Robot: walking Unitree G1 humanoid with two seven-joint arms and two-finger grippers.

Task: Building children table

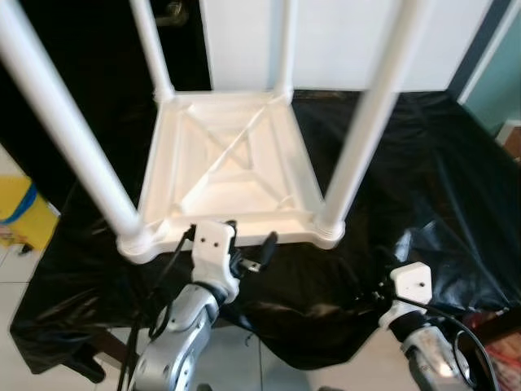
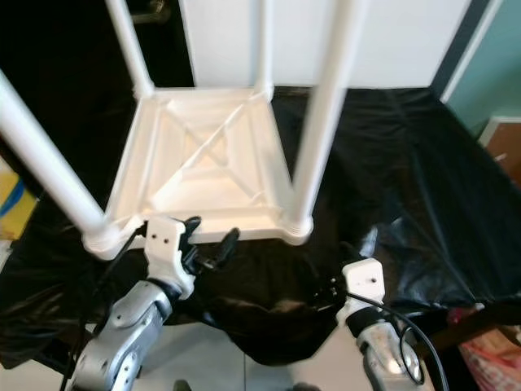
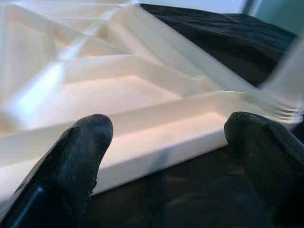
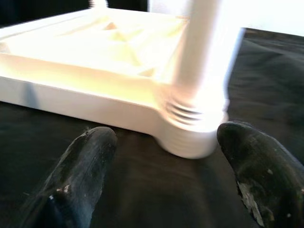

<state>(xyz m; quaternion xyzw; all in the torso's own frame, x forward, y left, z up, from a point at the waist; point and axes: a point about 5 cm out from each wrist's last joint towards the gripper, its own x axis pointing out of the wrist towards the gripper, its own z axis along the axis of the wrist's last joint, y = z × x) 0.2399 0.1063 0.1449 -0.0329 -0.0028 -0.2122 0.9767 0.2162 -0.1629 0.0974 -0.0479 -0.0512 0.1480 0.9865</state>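
A white plastic children's table (image 1: 244, 224) lies upside down on a black sheet, its ribbed underside facing up. Its legs stand upright from the corners, with the front left leg (image 1: 69, 134) and front right leg (image 1: 366, 130) closest to me. My left gripper (image 1: 251, 236) is open just in front of the tabletop's near rim (image 3: 156, 142), fingers apart and not touching it. My right gripper (image 4: 166, 142) is open low at the right. It faces the threaded socket (image 4: 192, 135) of the front right leg and holds nothing.
The black sheet (image 1: 431, 163) covers the work surface and hangs over its front edge above a tiled floor (image 1: 16, 281). A yellow object (image 1: 20, 208) sits at the far left. A white panel (image 1: 350, 41) stands behind the table. A bag-like thing (image 2: 496, 354) is at the lower right.
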